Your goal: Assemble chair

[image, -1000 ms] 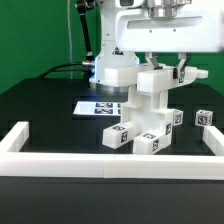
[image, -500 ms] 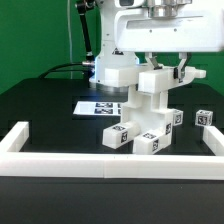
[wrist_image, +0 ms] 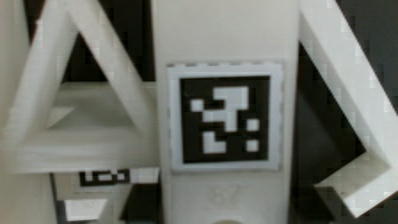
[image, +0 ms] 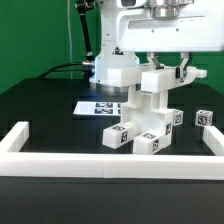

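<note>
Fingers of your gripper [image: 165, 68] sit on both sides of the top bar [image: 157, 80]. It lies level, right under them, on the chair [image: 146, 120] mid-table. Squeezing it? Most likely.

Green backdrop [image: 30, 40] behind. Black table [image: 40, 110], white border rails [image: 60, 166] at its edges, marker board [image: 92, 105] lying flat. Even light.
</note>
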Tool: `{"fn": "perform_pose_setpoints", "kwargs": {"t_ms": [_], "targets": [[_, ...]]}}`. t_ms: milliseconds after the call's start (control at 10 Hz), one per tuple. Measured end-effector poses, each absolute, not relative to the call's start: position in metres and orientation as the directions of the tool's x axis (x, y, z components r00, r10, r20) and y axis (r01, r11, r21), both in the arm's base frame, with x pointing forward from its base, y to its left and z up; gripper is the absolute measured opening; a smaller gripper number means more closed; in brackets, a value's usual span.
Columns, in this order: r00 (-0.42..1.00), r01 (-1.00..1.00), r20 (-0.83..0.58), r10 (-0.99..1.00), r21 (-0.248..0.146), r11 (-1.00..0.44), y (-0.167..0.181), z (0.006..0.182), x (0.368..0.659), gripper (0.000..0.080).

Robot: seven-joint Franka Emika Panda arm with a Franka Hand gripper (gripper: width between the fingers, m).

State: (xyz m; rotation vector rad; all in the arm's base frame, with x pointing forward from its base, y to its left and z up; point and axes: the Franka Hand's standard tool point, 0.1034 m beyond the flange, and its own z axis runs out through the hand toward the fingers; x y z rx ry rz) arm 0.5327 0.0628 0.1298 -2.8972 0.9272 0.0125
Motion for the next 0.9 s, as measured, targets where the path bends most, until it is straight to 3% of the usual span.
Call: {"fn": "perform_pose_setpoints", "kwargs": {"t_ms": [900], "targets": [[0.822, -0.568, -0.029, -0.569, -0.094, -0.817, 0.0595, 0.1298, 0.5369, 0.0291]]}}
